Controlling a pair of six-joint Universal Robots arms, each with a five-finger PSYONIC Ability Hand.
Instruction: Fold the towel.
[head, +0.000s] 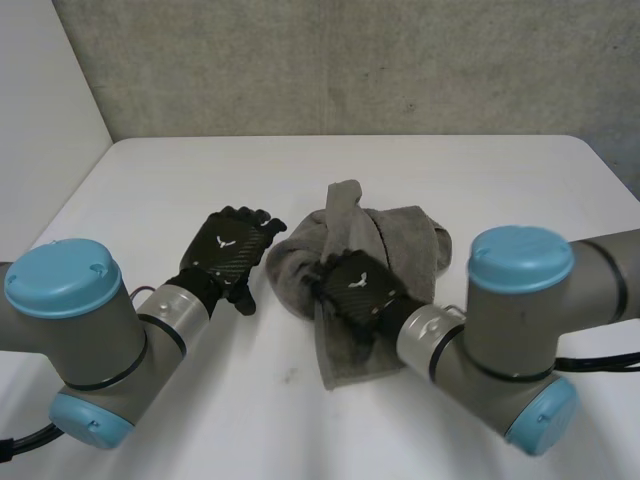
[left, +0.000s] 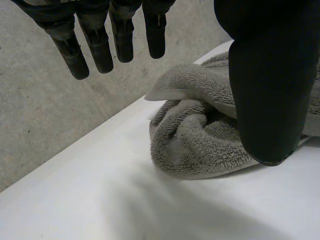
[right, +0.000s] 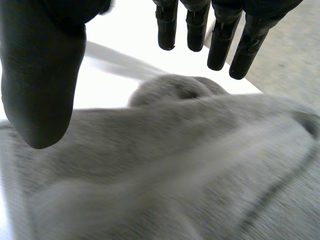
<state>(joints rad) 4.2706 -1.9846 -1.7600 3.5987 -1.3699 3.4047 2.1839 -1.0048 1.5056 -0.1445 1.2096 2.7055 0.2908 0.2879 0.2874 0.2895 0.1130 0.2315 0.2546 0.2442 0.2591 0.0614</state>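
A grey towel (head: 385, 250) lies crumpled in a heap near the middle of the white table (head: 200, 180), one strip trailing toward the near edge. My left hand (head: 228, 250) hovers just left of the heap, open, fingers straight and holding nothing. In the left wrist view the towel (left: 200, 135) bunches up beyond the straight fingers (left: 100, 50) and beside the thumb (left: 270, 80). My right hand (head: 358, 290) is over the towel's middle, open. In the right wrist view the towel (right: 175, 170) lies under its palm, with fingers (right: 220, 35) and thumb (right: 40, 85) spread above it and touching no cloth.
A grey wall (head: 350, 60) rises behind the table's far edge. Bare table surface extends to the left and at the far side of the towel. Both arms reach in from the near side.
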